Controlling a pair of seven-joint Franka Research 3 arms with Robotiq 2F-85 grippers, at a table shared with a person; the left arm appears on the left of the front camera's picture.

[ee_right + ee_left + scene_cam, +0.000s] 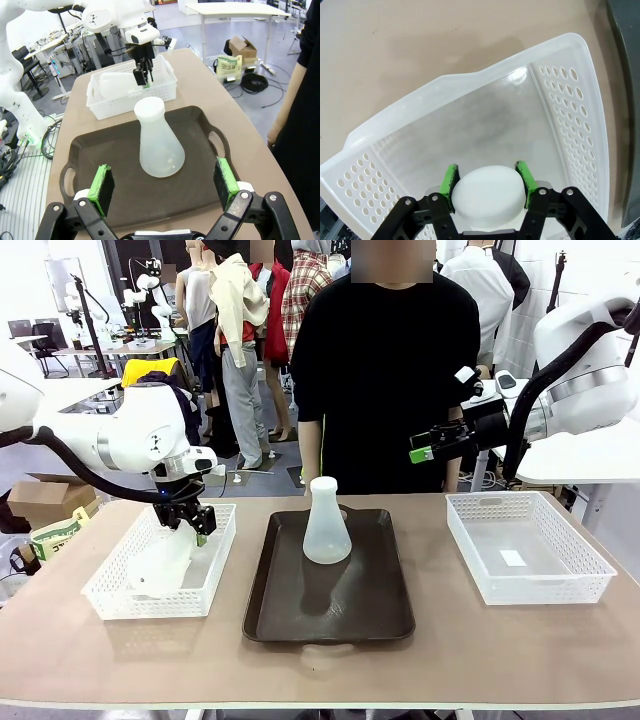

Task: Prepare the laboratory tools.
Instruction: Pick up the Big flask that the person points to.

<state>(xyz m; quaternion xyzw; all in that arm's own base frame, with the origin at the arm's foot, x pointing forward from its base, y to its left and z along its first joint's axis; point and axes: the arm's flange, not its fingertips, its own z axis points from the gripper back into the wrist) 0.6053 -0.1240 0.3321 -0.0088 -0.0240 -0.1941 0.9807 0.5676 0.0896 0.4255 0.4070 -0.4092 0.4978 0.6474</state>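
Flask in basket, left gripper pads flanking its neck, grip unclear; right gripper wide beyond tray.

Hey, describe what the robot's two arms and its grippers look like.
The left arm and right arm are glossy white with rounded joints and black cables running along them. The left gripper and right gripper are black linkages with bright green pads.

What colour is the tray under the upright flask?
The tray is dark brown, clearest in the front view.
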